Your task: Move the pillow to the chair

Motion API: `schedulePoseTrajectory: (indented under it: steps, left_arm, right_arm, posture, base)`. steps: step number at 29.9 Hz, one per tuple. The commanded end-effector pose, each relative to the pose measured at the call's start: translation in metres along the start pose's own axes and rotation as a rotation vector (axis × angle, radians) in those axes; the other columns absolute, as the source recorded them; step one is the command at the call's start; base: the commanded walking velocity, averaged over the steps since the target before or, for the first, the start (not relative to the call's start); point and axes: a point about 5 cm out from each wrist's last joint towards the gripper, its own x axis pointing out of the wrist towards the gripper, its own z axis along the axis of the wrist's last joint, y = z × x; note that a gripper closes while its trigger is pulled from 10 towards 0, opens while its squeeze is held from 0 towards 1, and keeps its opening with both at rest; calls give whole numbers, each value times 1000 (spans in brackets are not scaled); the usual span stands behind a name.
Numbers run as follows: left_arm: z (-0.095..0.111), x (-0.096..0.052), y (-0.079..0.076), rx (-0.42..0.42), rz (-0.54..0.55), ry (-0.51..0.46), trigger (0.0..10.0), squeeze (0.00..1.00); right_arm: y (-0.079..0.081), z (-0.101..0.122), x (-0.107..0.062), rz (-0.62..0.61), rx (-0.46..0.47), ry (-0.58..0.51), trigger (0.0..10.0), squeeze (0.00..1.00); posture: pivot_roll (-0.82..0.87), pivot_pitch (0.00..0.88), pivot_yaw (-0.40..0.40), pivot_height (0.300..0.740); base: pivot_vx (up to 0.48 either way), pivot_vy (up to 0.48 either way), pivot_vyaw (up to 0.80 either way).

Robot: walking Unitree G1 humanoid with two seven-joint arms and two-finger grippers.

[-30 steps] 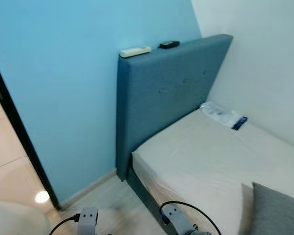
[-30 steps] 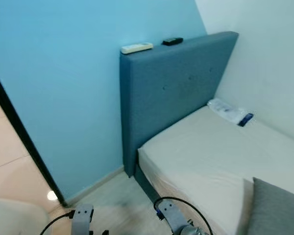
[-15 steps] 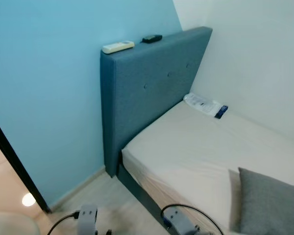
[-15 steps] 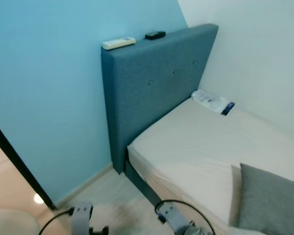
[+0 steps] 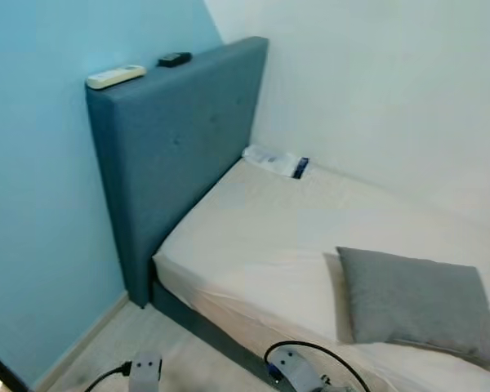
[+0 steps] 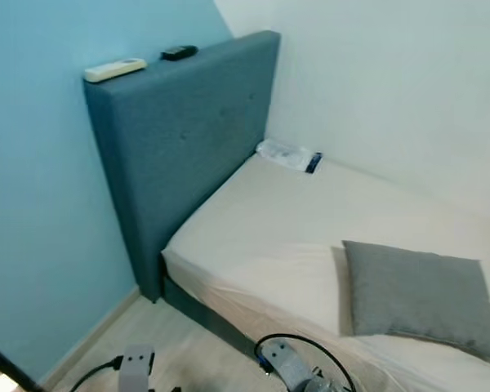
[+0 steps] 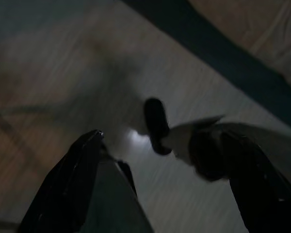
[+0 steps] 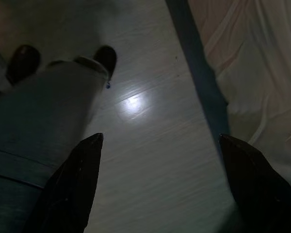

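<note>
Left hand [image 7: 150, 160] hangs low over pale plank floor [image 8: 150, 160], fingers [image 7: 72, 184] spread apart, nothing between; view dim and blurred. Right hand [image 8: 160, 179] likewise low over floor, fingers [image 8: 72, 189] wide apart, empty, w/ bed's blue base rail [image 8: 199, 77] and cream sheet just beyond its far fingertip.

Grey pillow [image 5: 416, 302] lies flat on bed [image 5: 261, 237], toward near long side, ahead and to right of both hands, well apart from them. Not touched by either.

Blue upholstered headboard [image 5: 180, 147] stands at far left of mattress against blue wall [image 5: 33, 204]. On its top edge: white remote [image 5: 115, 77] and small black item [image 5: 174, 59], side by side, apart. Clear packet w/ dark blue end [image 5: 276, 162] on mattress in far corner by white wall [image 5: 376, 90]. Person's legs and dark feet [image 8: 105, 57] seen below right hand.
</note>
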Motion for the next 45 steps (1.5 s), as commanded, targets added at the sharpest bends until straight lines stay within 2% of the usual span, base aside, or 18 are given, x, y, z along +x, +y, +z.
schedulePoseTrajectory:
  steps: [1,14,24,33,38,45]
  left_arm:
    - [-1,0,-1,-7,2,6,10000,0]
    - [-6,-2,2,0,8,9,10000,0]
    - [-7,-3,3,1,19,-3,10000,0]
    - [-8,-3,7,2,57,17,10000,0]
    - [-6,-3,9,-18,63,-7,10000,0]
    - [-3,-3,11,-17,82,-18,10000,0]
  right_arm:
    - [-2,-3,-1,-8,-5,6,10000,0]
    - [3,-5,1,3,-11,14,10000,0]
    - [5,11,2,-12,-21,-17,10000,0]
    - [5,14,2,-14,-27,-24,10000,0]
    - [4,16,2,-19,-19,-33,10000,0]
    - [2,21,1,-20,8,-59,10000,0]
  posture:
    - [84,0,-121,740]
    - [111,14,-129,740]
    - [128,13,-141,740]
    - [140,11,-149,740]
    - [143,13,-150,740]
    - [139,10,-153,740]
  base:
    - [0,0,-719]
    - [0,0,-719]
    - [0,0,-719]
    - [0,0,-719]
    - [0,0,-730]
    - [0,-99,0]
